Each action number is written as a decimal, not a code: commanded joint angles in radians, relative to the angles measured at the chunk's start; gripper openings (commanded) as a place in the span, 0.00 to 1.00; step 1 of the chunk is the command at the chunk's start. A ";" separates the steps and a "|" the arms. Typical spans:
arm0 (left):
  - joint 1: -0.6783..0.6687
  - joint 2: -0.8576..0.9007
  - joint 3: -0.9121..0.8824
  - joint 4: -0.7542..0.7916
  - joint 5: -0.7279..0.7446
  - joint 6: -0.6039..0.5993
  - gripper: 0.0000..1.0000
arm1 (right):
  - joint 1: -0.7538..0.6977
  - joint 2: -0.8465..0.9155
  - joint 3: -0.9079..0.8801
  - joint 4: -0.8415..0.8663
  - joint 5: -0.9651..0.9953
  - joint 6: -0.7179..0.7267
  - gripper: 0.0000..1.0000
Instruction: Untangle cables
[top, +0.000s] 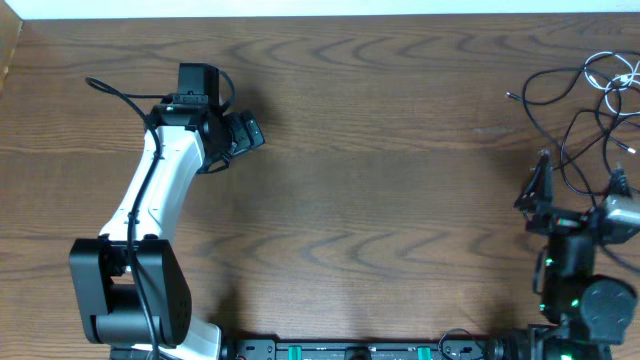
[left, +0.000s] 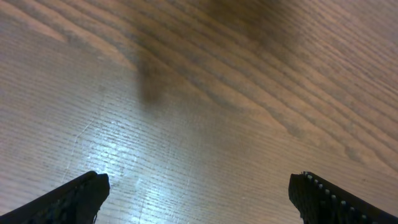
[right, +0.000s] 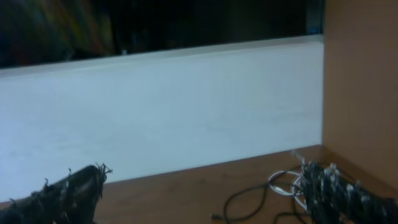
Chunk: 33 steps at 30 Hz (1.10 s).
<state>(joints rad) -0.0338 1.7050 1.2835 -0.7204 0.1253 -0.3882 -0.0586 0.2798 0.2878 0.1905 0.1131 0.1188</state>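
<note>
Right, near stuff first. My left jaws are spread wide, w/ both dark fingertips (left: 74, 196) at the bottom corners of the left wrist view and only bare wood grain of the desk (left: 199, 93) between them. Nothing pinched there. From overhead, the left arm (top: 160, 190) reaches up the left side of the desk, well apart from the cables.

My right jaws are spread wide too. The fingers (right: 62, 193) sit at either lower corner of the right wrist view, gripping nothing. Just past them, on the desk's brown top, a black cable (right: 249, 199) curls in loose loops, and a white cable (right: 283, 183) makes a small ring close by the right-hand finger.

From overhead, the cables (top: 580, 120) lie in a loose tangle at the far right corner of the desk, mostly black w/ the white one near the edge of the view. The nearest black loops trail down to the gap between my right fingers; can't tell if they touch.

Farthest off, a pale wall (right: 186, 106) runs across behind the desk, w/ a wooden panel (right: 360, 81) standing at the right and a dark strip above.
</note>
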 joint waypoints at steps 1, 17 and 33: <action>0.005 -0.026 -0.004 -0.001 -0.006 0.002 0.98 | 0.041 -0.105 -0.141 0.057 -0.011 0.023 0.99; 0.005 -0.026 -0.004 -0.001 -0.006 0.002 0.98 | 0.102 -0.275 -0.282 -0.196 -0.015 0.023 0.99; 0.005 -0.026 -0.004 0.000 -0.006 0.002 0.98 | 0.102 -0.275 -0.282 -0.255 -0.014 0.022 0.99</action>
<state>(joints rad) -0.0338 1.7039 1.2835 -0.7197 0.1253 -0.3885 0.0380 0.0124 0.0063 -0.0601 0.0994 0.1295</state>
